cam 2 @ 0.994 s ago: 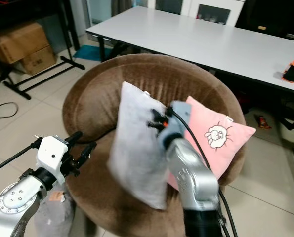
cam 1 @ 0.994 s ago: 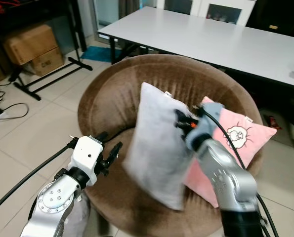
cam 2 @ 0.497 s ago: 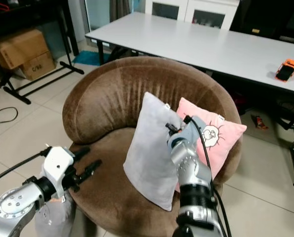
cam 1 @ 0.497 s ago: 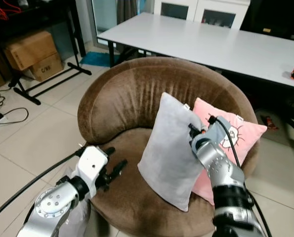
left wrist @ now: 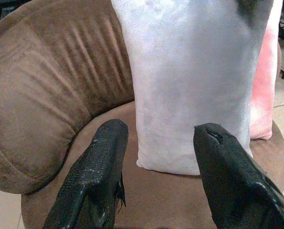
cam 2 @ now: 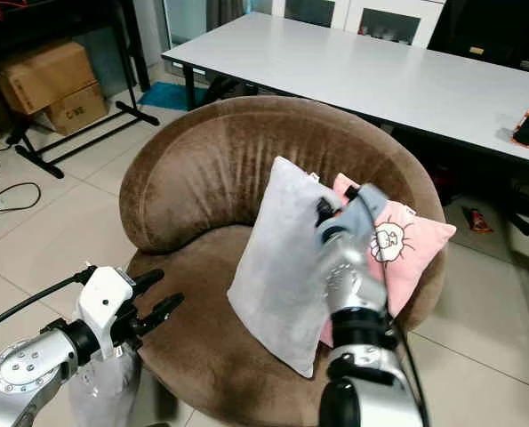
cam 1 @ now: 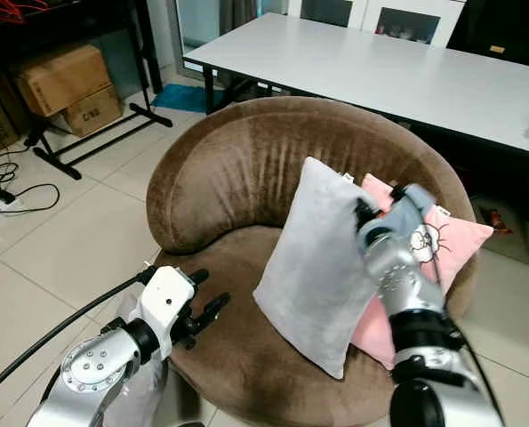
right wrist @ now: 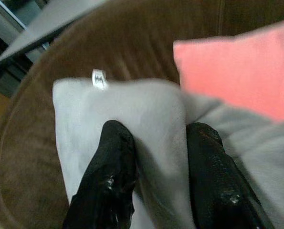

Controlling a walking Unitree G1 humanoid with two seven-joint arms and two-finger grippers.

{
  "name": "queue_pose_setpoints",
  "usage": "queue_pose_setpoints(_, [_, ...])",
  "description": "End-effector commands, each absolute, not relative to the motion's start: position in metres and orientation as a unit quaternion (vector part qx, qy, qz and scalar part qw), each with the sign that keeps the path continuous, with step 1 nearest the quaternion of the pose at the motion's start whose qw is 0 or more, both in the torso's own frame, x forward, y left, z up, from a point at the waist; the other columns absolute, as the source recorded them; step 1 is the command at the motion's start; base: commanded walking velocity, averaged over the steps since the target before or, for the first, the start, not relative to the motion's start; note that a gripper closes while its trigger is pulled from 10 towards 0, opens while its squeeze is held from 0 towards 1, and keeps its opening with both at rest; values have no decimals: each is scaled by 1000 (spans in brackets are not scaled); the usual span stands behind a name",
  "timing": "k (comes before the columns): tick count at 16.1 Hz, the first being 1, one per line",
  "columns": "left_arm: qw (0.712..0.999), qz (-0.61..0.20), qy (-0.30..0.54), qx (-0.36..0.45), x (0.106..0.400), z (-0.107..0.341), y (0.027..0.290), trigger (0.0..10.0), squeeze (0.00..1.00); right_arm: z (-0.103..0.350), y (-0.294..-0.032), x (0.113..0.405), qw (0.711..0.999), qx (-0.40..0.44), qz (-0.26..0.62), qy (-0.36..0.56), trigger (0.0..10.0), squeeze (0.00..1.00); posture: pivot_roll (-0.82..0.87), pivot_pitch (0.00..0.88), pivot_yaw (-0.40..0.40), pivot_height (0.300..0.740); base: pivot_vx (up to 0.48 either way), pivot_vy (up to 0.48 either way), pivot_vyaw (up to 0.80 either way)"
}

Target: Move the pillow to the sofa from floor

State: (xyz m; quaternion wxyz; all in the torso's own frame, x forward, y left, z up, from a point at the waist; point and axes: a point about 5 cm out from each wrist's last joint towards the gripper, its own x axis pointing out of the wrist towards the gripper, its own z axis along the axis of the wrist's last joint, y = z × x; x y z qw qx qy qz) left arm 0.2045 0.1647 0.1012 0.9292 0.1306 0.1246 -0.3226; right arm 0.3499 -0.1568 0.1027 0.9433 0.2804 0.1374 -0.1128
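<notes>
Step in hand: setting the grey pillow (cam 1: 322, 262) down on the round brown sofa (cam 1: 220, 169), judged nearly done
Grey pillow: stands upright on the seat cushion, its lower edge on the seat, its back leaning on the pink pillow (cam 1: 455, 245) behind it
How to do it well: let the pillow settle its weight against the pink one before moving away; keep the fingers open and draw the arm back and up, so the corner is not dragged and the pillow does not tip forward off the seat
Right tool (right wrist: 153, 183): fingers spread wide, open around the upper corner of the grey pillow, fabric between them but not pinched; the eye views are blurred here, so I cannot be sure how deep it goes
Left tool (left wrist: 156, 176): fingers spread wide, holding nothing, low at the front of the seat and pointing at the pillow's lower edge, apart from it
White table (cam 1: 406, 76): behind the sofa, not part of this step
</notes>
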Motion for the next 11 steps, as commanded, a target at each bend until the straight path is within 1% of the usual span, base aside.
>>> queue_pose_setpoints(1, [929, -324, 117, 131, 206, 105, 163, 10000, 0, 118, -161, 356, 952, 268, -107, 104, 10000, 1000, -1, 0, -22, 740, 0, 0, 0])
queue_pose_setpoints(2, [933, -318, 114, 129, 207, 106, 164, 10000, 0, 128, -168, 360, 957, 262, -100, 77, 10000, 1000, -5, 0, -19, 740, 0, 0, 0])
queue_pose_setpoints(3, [935, -312, 112, 127, 208, 106, 164, 10000, 0, 133, -172, 361, 959, 257, -102, 65, 10000, 671, -5, 0, -19, 740, 0, 0, 0])
queue_pose_setpoints(4, [943, -290, 106, 126, 212, 106, 165, 10000, 0, 145, -182, 362, 968, 228, -101, 26, 10000, 0, -11, 0, -15, 740, 0, 0, 0])
queue_pose_setpoints(5, [951, -265, 100, 121, 216, 107, 165, 10000, 0, 160, -188, 361, 976, 205, -66, -21, 10000, 0, -16, 0, -12, 740, 0, 0, 0])
queue_pose_setpoints(6, [958, -240, 103, 121, 217, 105, 166, 10000, 0, 165, -191, 357, 982, 184, -37, -24, 10000, 0, -18, 0, -18, 740, 0, 0, 0])
queue_pose_setpoints(8, [965, -214, 106, 112, 214, 104, 167, 10000, 0, 166, -192, 344, 989, 145, -5, -19, 10000, 0, -14, 0, -31, 740, 0, 0, 0])
queue_pose_setpoints(10, [981, -146, 76, 99, 208, 107, 172, 10000, 0, 152, -183, 300, 993, 109, 37, 11, 10000, 0, -18, 0, -42, 740, 0, 0, 0])
queue_pose_setpoints(11, [986, -122, 69, 94, 207, 109, 174, 10000, 0, 145, -177, 286, 994, 99, 48, 24, 10000, 0, -21, 0, -47, 740, 0, 0, 0])
